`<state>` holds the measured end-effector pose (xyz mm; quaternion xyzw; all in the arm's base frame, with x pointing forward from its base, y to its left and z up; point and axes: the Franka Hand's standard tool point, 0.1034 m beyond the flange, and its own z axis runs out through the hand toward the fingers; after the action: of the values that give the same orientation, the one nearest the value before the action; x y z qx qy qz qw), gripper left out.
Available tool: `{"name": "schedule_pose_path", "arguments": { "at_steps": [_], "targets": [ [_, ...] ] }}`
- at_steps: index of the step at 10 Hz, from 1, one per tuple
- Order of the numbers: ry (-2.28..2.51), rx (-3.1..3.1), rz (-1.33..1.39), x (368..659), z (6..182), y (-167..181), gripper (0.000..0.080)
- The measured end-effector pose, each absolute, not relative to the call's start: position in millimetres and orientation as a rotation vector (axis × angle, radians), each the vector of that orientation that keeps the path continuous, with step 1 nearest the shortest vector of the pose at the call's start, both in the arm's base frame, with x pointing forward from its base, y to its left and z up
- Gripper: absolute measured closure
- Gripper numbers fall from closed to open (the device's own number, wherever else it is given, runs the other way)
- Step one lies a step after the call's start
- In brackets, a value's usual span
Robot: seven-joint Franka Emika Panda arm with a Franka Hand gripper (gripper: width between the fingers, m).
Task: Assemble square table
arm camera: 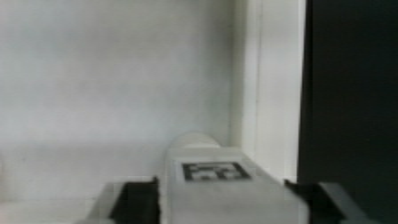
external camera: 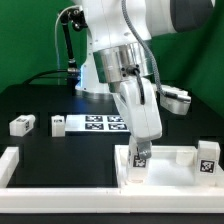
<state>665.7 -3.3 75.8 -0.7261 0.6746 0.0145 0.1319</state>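
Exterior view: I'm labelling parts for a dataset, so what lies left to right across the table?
leg block → second leg block → marker board → held leg → white part farther back → tagged block at the right edge. Tabletop and long rail span too widely to place.

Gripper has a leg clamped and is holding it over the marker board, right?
Not quite. The gripper does clamp a leg, but it holds it over the square tabletop, not the marker board. The exterior view shows this.
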Motion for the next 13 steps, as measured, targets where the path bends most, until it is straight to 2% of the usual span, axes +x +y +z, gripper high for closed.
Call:
{"name": "schedule_pose_path", "arguments": {
  "at_steps": [1, 2, 3, 4, 6, 9, 11, 12, 13],
  "targets": [
    [1.695, -2.354, 0.037, 663.7, 77.0, -6.3, 0.0415],
    [1.53, -2.487, 0.047, 661.2, 76.1, -6.6, 0.0237],
    [1.457, -2.537, 0.049, 659.0, 74.1, -2.6, 0.0168],
    [1.376, -2.582, 0.038, 659.0, 74.0, -2.7, 0.0155],
    [1.201, -2.672, 0.016, 658.8, 73.9, -4.1, 0.0151],
    [0.632, -2.933, -0.076, 667.5, 79.3, -6.3, 0.015],
    [0.641, -2.925, -0.088, 668.7, 78.3, -1.5, 0.015],
    [0.636, -2.927, -0.088, 668.7, 78.3, -2.3, 0.0291],
    [0.683, -2.913, -0.084, 668.7, 78.3, -1.7, 0.0291]
  ]
}}
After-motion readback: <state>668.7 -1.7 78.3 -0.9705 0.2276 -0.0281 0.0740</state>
